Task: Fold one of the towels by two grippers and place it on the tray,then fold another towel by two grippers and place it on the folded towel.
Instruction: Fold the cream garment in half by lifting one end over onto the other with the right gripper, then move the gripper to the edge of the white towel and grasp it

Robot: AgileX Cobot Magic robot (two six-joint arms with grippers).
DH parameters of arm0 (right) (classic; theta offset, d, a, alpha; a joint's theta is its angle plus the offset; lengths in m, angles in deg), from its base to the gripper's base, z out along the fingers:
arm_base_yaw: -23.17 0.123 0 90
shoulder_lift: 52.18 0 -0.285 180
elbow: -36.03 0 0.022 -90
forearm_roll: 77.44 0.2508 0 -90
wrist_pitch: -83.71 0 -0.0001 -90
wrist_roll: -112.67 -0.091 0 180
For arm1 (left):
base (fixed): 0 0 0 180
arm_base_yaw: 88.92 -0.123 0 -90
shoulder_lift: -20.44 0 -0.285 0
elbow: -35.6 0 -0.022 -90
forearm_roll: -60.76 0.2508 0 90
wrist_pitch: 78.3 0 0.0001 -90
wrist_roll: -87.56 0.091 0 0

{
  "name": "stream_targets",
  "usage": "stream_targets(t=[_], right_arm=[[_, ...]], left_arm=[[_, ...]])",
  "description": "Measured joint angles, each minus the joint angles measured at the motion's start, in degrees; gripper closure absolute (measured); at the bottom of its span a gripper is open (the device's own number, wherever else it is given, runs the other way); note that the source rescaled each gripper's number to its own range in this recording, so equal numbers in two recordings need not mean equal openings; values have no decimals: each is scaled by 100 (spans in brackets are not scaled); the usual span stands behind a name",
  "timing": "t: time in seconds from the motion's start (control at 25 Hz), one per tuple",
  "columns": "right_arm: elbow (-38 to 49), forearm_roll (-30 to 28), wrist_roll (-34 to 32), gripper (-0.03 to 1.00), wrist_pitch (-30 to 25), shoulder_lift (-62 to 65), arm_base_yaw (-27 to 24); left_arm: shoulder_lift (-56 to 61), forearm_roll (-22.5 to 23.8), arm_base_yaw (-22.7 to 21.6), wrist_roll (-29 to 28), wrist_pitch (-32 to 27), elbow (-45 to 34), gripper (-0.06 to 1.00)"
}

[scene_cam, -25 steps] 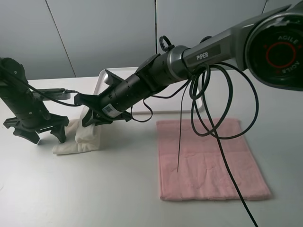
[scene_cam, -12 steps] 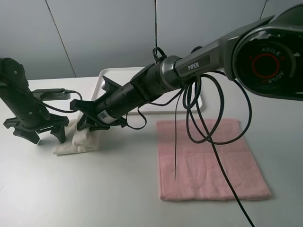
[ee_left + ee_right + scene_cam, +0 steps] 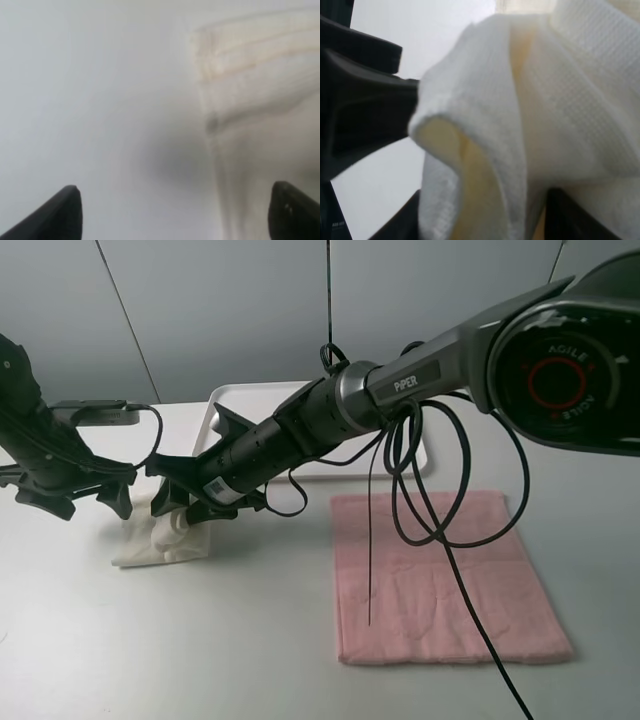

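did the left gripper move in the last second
Yes. Against the white tray, the left gripper has risen and shifted slightly left, away from the cream towel.

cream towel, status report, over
Left gripper open, empty. Right gripper open around cream towel, bunched on table, short of tray. Pink towel flat, cables hanging across the view of it.

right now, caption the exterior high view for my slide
right pincer reaches across to the bunched cream towel, open left pincer beside it, pink towel lying flat
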Motion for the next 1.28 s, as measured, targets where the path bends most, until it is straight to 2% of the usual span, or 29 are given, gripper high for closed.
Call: stream_targets(t=[0.16,0.36,0.56,0.64,0.76,1.12,1.28], right_arm=[[0,45,12,44,-99,0,0],[0,655,262,41,-371,0,9],[0,1457,871,12,-571,0,111],[0,1468,955,8,-625,0,139],[0,1221,936,7,-634,0,82],[-11,-584,-114,7,-525,164,-490],[-11,-911,-247,7,-504,164,-498]], left_arm=[[370,0,0,39,-441,379,-2],[672,9,0,190,-1102,995,-2],[732,9,0,350,-1560,1370,-2],[732,9,0,350,-1642,1382,-2],[732,33,0,350,-1711,1382,-2],[533,-87,0,580,-1828,1354,-2],[512,-129,0,629,-1771,1318,-2]])
